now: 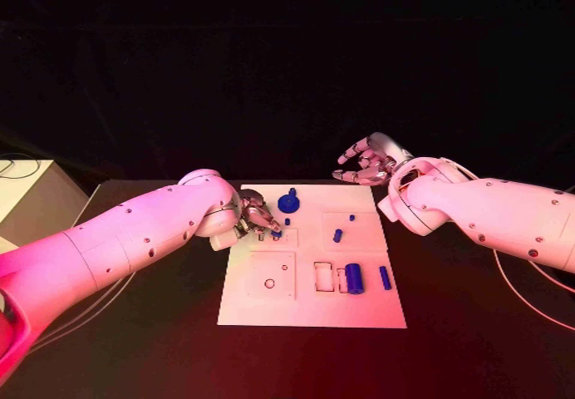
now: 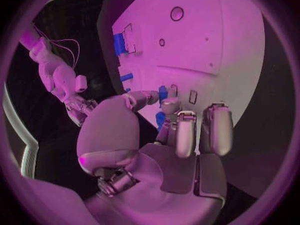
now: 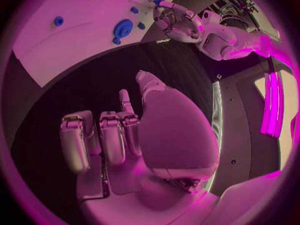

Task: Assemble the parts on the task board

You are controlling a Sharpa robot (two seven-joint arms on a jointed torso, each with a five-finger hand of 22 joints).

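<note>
The white task board (image 1: 309, 306) lies in the middle of the table. My left hand (image 1: 255, 218) hovers over the board's far left part and pinches a small blue part (image 2: 162, 91) between thumb and fingertips, just above the plate (image 2: 206, 40). A round blue knob (image 1: 289, 201) stands at the far edge beside it. A blue cylinder (image 1: 355, 278) and a blue bar (image 1: 385, 278) lie on the near right. Small blue pegs (image 1: 336, 236) sit mid-board. My right hand (image 1: 366, 164) hangs beyond the board's far right corner, fingers apart, holding nothing.
The board has a round hole (image 1: 270, 283) in a square outline on its near left and a rectangular slot (image 1: 323, 277) beside the cylinder. A pale box (image 1: 30, 195) stands at the table's left edge. Black tabletop surrounds the board.
</note>
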